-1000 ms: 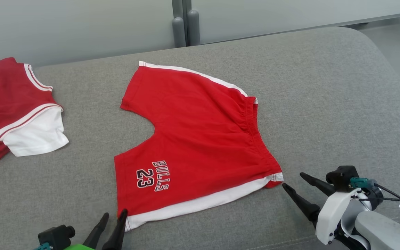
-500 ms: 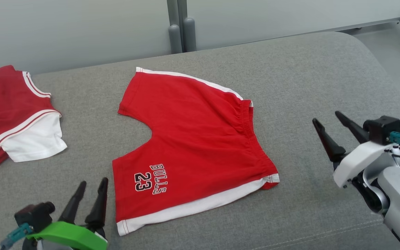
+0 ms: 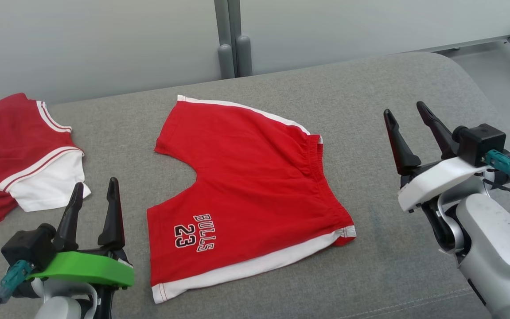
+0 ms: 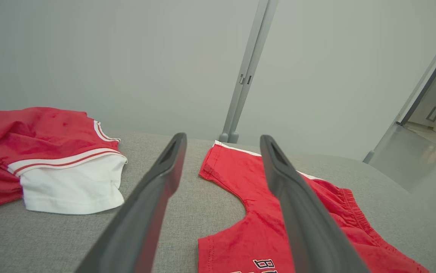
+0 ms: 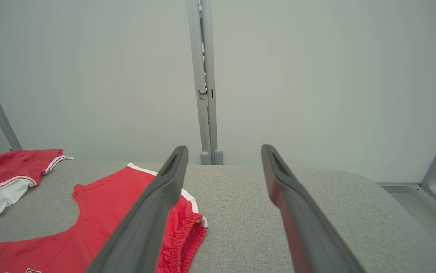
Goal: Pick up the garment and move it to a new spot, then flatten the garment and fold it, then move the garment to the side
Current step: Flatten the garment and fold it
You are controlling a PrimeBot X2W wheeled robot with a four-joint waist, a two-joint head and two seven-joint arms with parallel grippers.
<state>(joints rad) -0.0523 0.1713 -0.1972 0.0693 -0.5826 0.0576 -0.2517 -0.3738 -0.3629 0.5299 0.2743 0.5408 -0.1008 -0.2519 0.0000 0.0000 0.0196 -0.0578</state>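
Observation:
The garment, red shorts point(image 3: 246, 186) with white side stripes and "BULLS 23" print, lies spread flat in the middle of the grey cushion point(image 3: 370, 79). My left gripper point(image 3: 95, 184) hovers open to the left of the shorts' near leg hem, holding nothing. My right gripper point(image 3: 404, 109) is open and empty, raised to the right of the waistband. The left wrist view looks between the left gripper point(image 4: 222, 137) fingers at the shorts point(image 4: 240, 242). In the right wrist view the shorts point(image 5: 70, 235) lie at the lower left of the right gripper point(image 5: 223, 148).
A second garment, a dark red jersey point(image 3: 15, 146) with a white sleeve, lies crumpled at the cushion's left end. Pale wall panels with a grey post point(image 3: 230, 53) stand behind. The cushion's rounded right end drops to the floor point(image 3: 494, 57).
Both grippers have pulled back from the shorts' near corners and risen: the left one to the left, the right one up and to the right. The head view has shifted a little.

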